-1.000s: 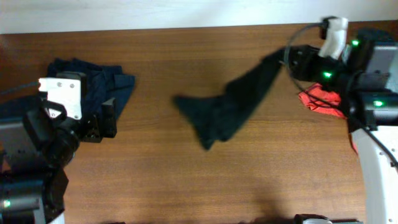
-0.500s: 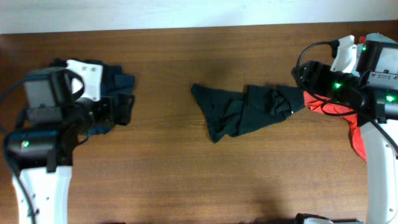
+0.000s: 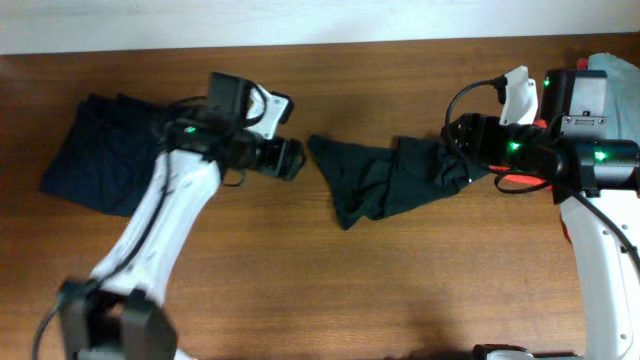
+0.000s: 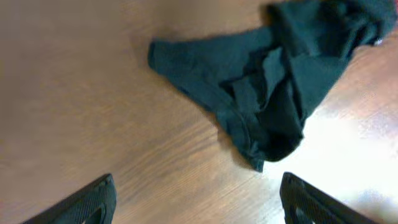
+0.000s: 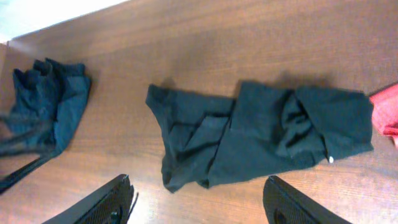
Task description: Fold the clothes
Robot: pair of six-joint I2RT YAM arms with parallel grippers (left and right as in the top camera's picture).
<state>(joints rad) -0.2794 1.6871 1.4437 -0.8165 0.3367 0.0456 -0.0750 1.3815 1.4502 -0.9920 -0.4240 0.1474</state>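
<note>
A very dark T-shirt (image 3: 385,185) lies crumpled in a long bunch at the table's middle, its pointed end to the left. My left gripper (image 3: 290,158) hovers just left of that point, open, with bare wood between its fingers (image 4: 87,202). The left wrist view shows the shirt (image 4: 267,81) ahead of the jaws. Over the shirt's right end my right gripper (image 3: 455,145) stands open and holds nothing. In the right wrist view the shirt (image 5: 261,134) spreads beyond the gripper (image 5: 196,202).
A dark navy garment (image 3: 95,165) lies heaped at the left, also in the right wrist view (image 5: 50,99). A red garment (image 3: 520,180) sits at the right, mostly under the right arm. A light grey-blue cloth (image 3: 615,62) shows at the far right corner.
The right gripper opened and let the shirt drop from a raised hang into a bunch on the table. The left arm swung right from the navy heap to the shirt's left tip.
</note>
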